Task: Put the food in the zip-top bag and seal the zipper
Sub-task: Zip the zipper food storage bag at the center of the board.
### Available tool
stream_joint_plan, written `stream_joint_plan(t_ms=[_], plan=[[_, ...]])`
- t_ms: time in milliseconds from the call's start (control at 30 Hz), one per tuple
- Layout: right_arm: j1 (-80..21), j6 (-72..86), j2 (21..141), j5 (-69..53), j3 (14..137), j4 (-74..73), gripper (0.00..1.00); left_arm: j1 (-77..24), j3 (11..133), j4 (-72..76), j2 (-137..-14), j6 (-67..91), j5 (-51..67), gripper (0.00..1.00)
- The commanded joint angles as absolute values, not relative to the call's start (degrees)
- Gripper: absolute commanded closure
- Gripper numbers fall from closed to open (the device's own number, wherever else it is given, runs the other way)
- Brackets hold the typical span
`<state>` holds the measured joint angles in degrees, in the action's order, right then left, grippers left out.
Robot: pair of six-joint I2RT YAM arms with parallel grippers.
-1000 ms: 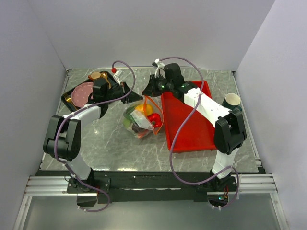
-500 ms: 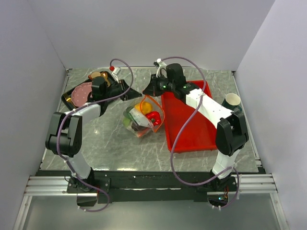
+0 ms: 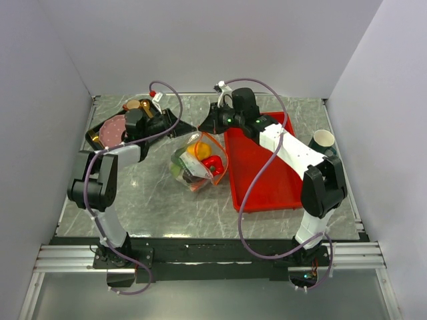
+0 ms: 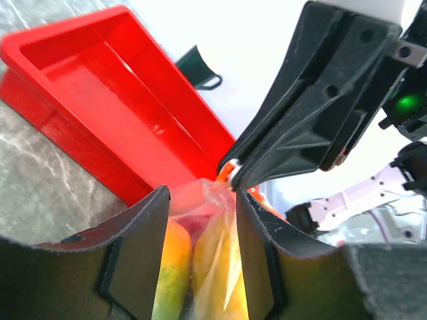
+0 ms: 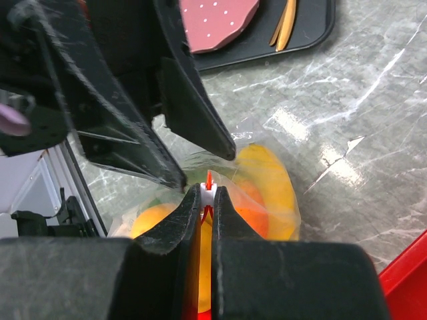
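We are sealing: the zip-top bag, food inside, lies just left of the red tray; our right gripper pinches the zipper, our left gripper gapes, holding nothing; next it should close on the strip

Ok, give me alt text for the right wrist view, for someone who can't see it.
The right gripper is shut on the orange-red zipper at the mouth of the clear zip-top bag, with yellow and orange food showing inside. The left gripper stands open just beyond the pinch; a pink plate on a black tray lies further back.
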<state>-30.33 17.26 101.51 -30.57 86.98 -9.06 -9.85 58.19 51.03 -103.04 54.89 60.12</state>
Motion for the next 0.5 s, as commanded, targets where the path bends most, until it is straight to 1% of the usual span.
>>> stream_joint_plan(t_ms=[0,267,467], plan=[[-30.2,17.1,97.5,-31.6,88.6,-7.3,0.99,-9.8,57.0,63.3,-105.1,61.0,63.7,0.51],[-30.2,16.8,98.2,-31.9,89.7,-7.9,0.99,-9.9,56.8,66.3,-105.6,63.3,63.8,0.55],[-30.2,16.9,98.0,-31.9,89.2,-7.9,0.99,-10.2,57.8,71.2,-107.3,67.5,64.0,0.64]])
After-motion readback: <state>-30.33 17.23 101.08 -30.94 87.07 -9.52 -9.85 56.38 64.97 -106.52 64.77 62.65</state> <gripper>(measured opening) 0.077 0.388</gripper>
